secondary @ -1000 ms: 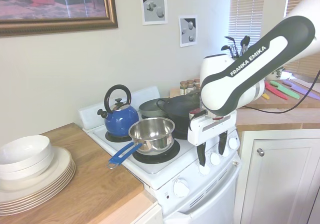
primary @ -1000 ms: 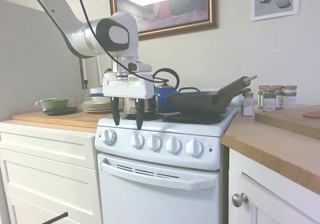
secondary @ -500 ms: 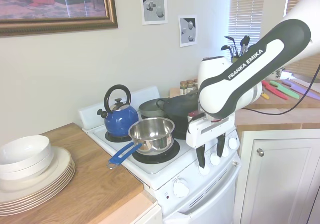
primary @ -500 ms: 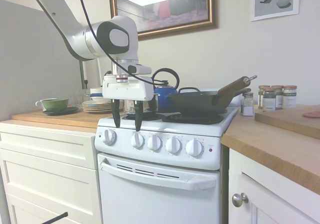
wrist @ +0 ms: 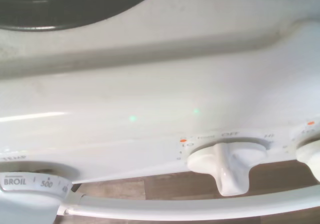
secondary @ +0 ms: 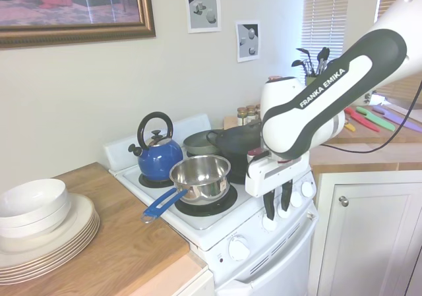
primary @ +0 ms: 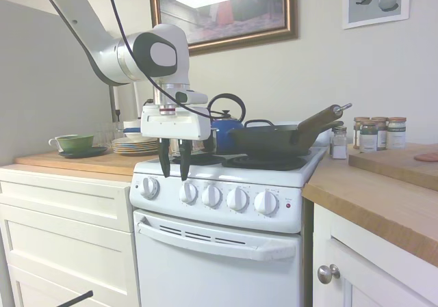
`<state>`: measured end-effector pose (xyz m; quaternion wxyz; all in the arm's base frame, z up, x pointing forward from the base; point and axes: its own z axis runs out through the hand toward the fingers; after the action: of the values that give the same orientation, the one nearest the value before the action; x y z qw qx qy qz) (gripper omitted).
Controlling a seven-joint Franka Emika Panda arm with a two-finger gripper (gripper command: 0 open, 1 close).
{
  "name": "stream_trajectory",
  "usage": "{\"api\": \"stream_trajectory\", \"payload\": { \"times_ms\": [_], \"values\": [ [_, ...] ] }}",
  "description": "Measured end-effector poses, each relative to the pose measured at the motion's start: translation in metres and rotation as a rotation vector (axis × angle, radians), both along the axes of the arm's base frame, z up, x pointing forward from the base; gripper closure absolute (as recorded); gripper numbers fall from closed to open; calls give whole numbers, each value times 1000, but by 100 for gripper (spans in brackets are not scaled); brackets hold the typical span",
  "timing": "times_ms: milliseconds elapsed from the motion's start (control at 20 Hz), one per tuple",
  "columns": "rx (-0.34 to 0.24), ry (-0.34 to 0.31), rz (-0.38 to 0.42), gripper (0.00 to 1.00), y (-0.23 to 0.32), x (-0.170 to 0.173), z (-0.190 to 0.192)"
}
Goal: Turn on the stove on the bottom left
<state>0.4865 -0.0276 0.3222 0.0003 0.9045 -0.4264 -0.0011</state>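
Gripper (primary: 174, 169) fingers point straight down over the near edge of the white stove (primary: 226, 232), parted by a narrow gap and holding nothing, tips just above the second knob (primary: 188, 192) from the left on the front panel. That downward pose seems chosen so the two fingers can straddle the knob's raised bar; the wrist view shows this knob (wrist: 231, 165) from above with its bar at the OFF mark, while the larger oven dial (wrist: 30, 186) marked BROIL sits to one side. On the cooktop a steel saucepan (secondary: 200, 176) with a blue handle occupies the near left burner, likely the one to be switched on. Behind it stands a blue kettle (secondary: 158, 156), and a dark skillet (primary: 274, 137) fills the right side.
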Motion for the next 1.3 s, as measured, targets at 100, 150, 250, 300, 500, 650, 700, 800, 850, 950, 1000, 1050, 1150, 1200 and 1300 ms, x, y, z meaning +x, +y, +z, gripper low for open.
{"api": "stream_trajectory", "payload": {
  "times_ms": [100, 150, 250, 300, 500, 650, 700, 800, 850, 950, 1000, 1050, 1150, 1200, 1300],
  "values": [
    [0, -2, -1, 100, 0, 0, -1],
    [0, -3, -1, 100, -1, 1, -1],
    [0, -5, -2, 100, -1, 1, -1],
    [0, -6, -2, 100, -1, 1, -1],
    [0, -9, -2, 100, -1, 2, -1],
    [0, -11, -4, 100, -2, 4, -2],
    [-1, -13, -5, 100, -3, 4, -2],
    [-2, -20, -6, 100, -4, 6, -4],
    [-3, -23, -6, 100, -4, 7, -6],
    [-3, -24, -6, 100, -5, 9, -11],
    [-4, -24, -6, 100, -5, 10, -14],
    [-5, -26, -6, 100, -6, 12, -16],
    [-11, -29, -6, 100, -7, 14, -18],
    [-17, -31, -6, 100, -8, 14, -19],
    [-21, -33, -8, 100, -10, 14, -18]
  ]
}}
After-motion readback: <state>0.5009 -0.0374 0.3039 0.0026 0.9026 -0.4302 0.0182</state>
